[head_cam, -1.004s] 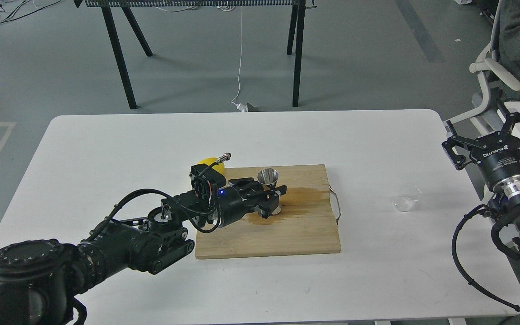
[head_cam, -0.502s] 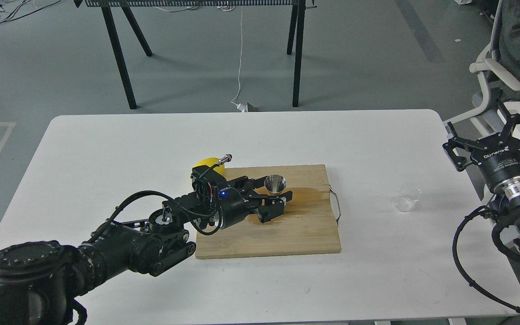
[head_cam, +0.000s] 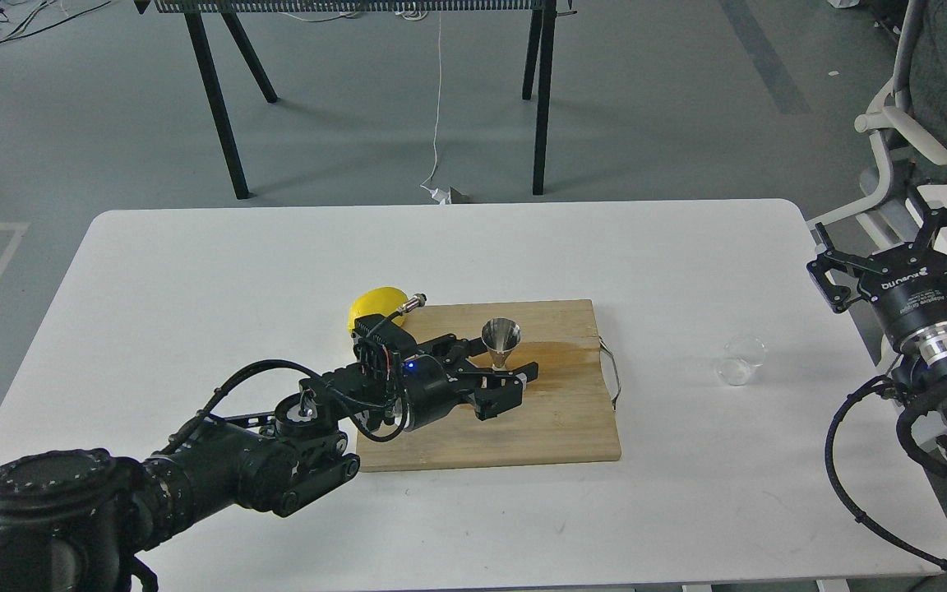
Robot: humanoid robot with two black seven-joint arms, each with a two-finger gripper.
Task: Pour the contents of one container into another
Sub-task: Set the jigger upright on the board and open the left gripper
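The shiny steel jigger (head_cam: 501, 337) stands upright on the wooden cutting board (head_cam: 539, 427), with its lower cone hidden between my left gripper's fingers. My left gripper (head_cam: 500, 372) reaches in from the left and is open at the jigger's lower part. To the right of the board, the small clear cup (head_cam: 741, 359) sits on the white table by itself. At the right edge my right gripper (head_cam: 887, 240) is open and holds nothing, a little right of the cup and farther back.
A yellow lemon (head_cam: 373, 306) lies at the board's back left corner, behind my left wrist. A brownish wet patch (head_cam: 568, 353) darkens the board to the right of the jigger. An office chair (head_cam: 901, 131) stands beyond the table's right end.
My left gripper carried the jigger slightly right and toward me on the board, then its wrist dropped back, uncovering more of the lemon. The right arm and the cup stayed still.
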